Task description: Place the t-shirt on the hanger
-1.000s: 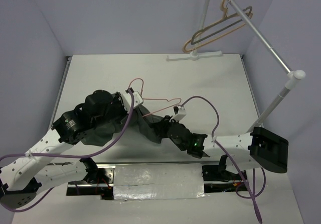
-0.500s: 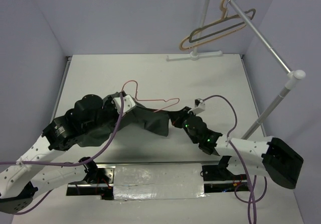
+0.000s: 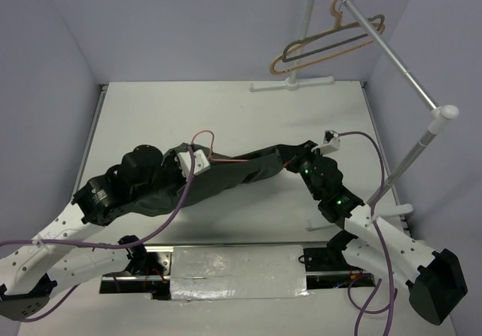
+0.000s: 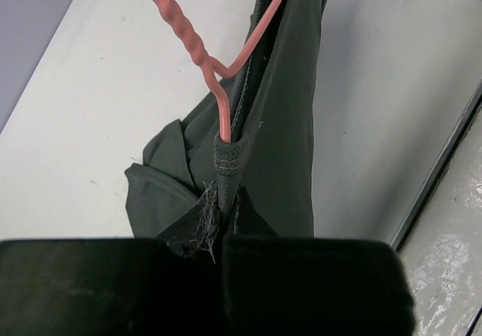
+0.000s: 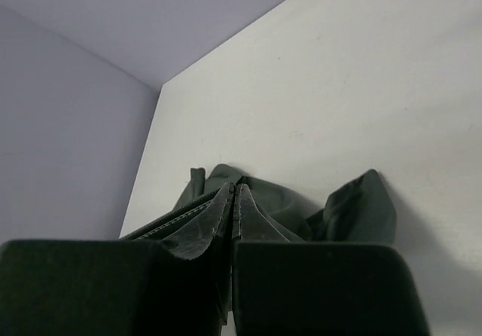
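The dark green t-shirt (image 3: 241, 172) hangs stretched in a band between my two grippers above the table. The thin pink hanger (image 3: 202, 136) shows its hook and neck at the left end and a length of shoulder wire running right along the top of the shirt; the rest is hidden inside the shirt. My left gripper (image 3: 192, 161) is shut on the shirt's collar seam (image 4: 228, 151), where the pink hanger wire (image 4: 188, 42) enters the fabric. My right gripper (image 3: 292, 159) is shut on a fold of the t-shirt (image 5: 354, 208) at the band's right end; its fingertips (image 5: 226, 200) pinch a stitched edge.
A clothes rack pole (image 3: 392, 57) runs along the back right, carrying a tan hanger (image 3: 301, 50) and a dark grey hanger (image 3: 346, 44). Its white feet stand at the back (image 3: 290, 85) and at the right (image 3: 395, 212). A foil-taped strip (image 3: 237, 272) lies at the near edge.
My right gripper has moved right and away from the left one, pulling the bunched shirt out into a taut band. The hanger's shoulder wire, visible before, is now only partly covered by the shirt.
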